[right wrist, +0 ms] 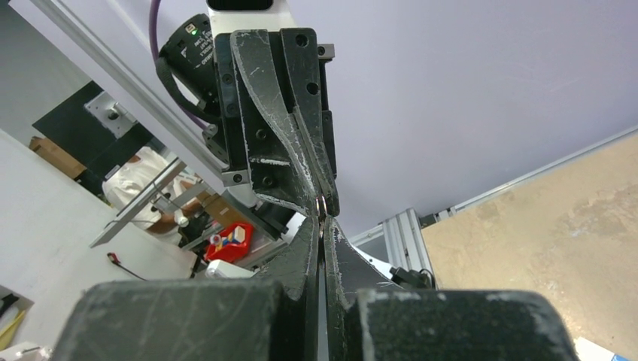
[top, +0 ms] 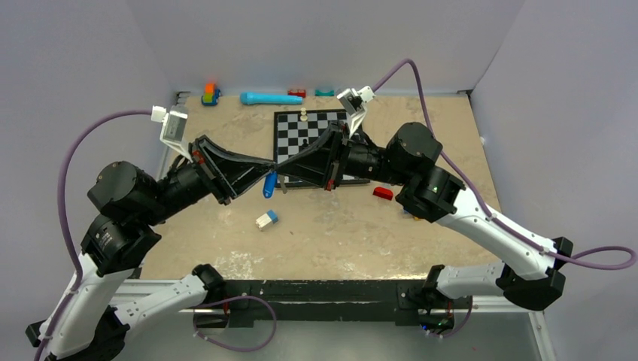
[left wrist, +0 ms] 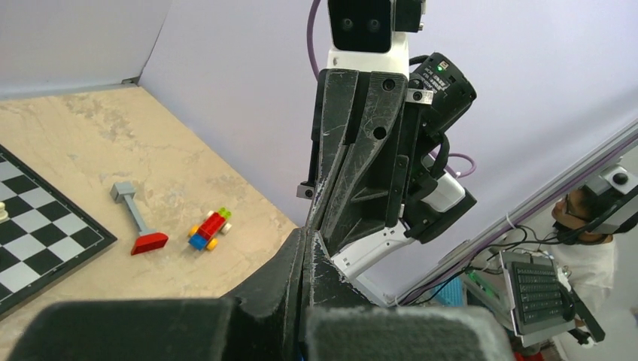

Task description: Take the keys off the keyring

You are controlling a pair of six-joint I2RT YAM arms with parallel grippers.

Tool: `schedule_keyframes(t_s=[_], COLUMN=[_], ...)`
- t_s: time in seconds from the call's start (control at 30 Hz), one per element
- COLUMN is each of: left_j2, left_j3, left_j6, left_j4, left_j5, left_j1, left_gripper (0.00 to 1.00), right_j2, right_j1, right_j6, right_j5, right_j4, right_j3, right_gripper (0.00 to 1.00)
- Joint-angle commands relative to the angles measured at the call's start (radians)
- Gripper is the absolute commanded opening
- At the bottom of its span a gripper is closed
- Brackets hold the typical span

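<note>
As the left end effector (top: 271,167) pinches keyring (right wrist: 321,205), key (top: 268,184) dangles beneath.

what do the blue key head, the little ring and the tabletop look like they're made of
The key head: probably plastic; saturated blue, smooth, rounded, with a soft sheen. The ring: likely metal; a thin grey loop with a bright glint, though too small to be sure. The tabletop: matte, mottled beige, like stone-look laminate or worn board; the look leaves it open.

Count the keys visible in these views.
1. The blue-headed key hangs from the keyring, pinched where left gripper and right gripper meet. The grippers may hide others.
</note>
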Motion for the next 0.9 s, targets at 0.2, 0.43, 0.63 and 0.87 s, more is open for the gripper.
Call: schedule_keyframes(t_s=[0.2, 0.43, 0.63, 0.87], left_j2=[-0.017, -0.035, -0.056, -0.059], left_j3=[-0.069, -0.1, -0.141, -0.176], left_j6=[-0.083, -0.102, -0.131, -0.153], left_j4=[0.206, 0.249, 0.289, 0.351], left_j5=[-0.037, -0.053, -0.102, -0.11], left_j1=[-0.003, -0.002, -0.002, -0.003], left_gripper=[0.0, 0.0, 0.0, 0.0], right_j2=[0.02, 0.019, 0.023, 0.026], right_j1=[0.005, 0.005, 0.004, 0.005], right_j6=[0.02, 0.03, 0.04, 0.043], right_j5=[0.019, 0.024, 0.026, 0.032], right_j4=[0.05, 0.074, 0.098, 0.115], right_j3=[-0.002, -0.011, -0.019, -0.019], right_gripper=[0.0, 0.0, 0.0, 0.0])
